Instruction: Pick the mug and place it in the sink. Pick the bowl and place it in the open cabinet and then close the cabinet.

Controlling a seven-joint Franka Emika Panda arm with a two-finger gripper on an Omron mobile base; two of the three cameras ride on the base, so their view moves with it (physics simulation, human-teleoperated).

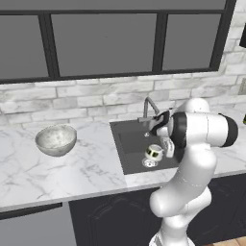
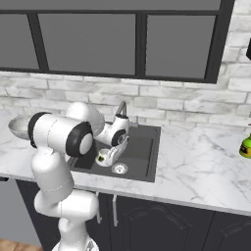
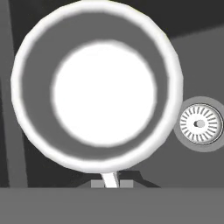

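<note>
2 base cams flanking sink [image 1: 126, 144]

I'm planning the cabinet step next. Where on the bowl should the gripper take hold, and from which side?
Grip the bowl by its rim, coming straight down from above. It stands upright and alone on the marble counter left of the sink, mouth open upward. Its rounded sides give the fingers little to pinch, so one finger inside and one outside the thin rim is likely surest.

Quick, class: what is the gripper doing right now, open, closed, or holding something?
Gripper: closed on the mug, held over the sink near the drain.
</note>
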